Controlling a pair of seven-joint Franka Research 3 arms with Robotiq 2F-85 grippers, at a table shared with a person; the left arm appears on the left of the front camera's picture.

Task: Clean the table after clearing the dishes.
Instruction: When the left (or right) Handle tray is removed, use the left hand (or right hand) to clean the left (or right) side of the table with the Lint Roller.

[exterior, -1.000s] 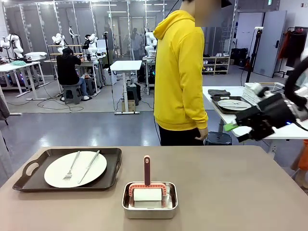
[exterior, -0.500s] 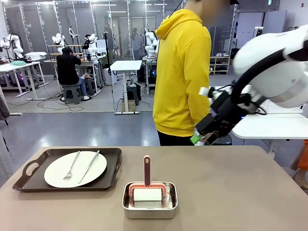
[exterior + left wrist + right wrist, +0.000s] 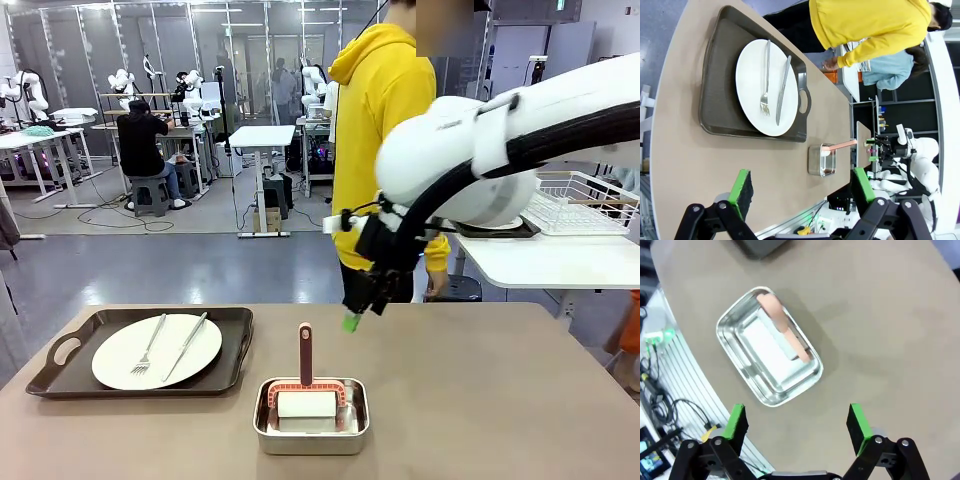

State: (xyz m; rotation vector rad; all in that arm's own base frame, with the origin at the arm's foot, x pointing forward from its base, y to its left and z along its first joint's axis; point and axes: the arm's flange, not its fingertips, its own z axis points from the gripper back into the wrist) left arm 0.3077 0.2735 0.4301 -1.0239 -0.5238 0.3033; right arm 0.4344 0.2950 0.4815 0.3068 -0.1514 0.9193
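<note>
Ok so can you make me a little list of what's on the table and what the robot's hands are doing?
table: brown, with a person in a yellow hoodie at the far side
tray: dark, on the left part, holding a white plate
on the plate: fork and knife, side by side
pan: small, shiny, front middle, holding a white sponge with a pink handle sticking up
right gripper: open, empty, in the air near the pan
left gripper: open, empty, above the table
wiping: not begun yet
</note>
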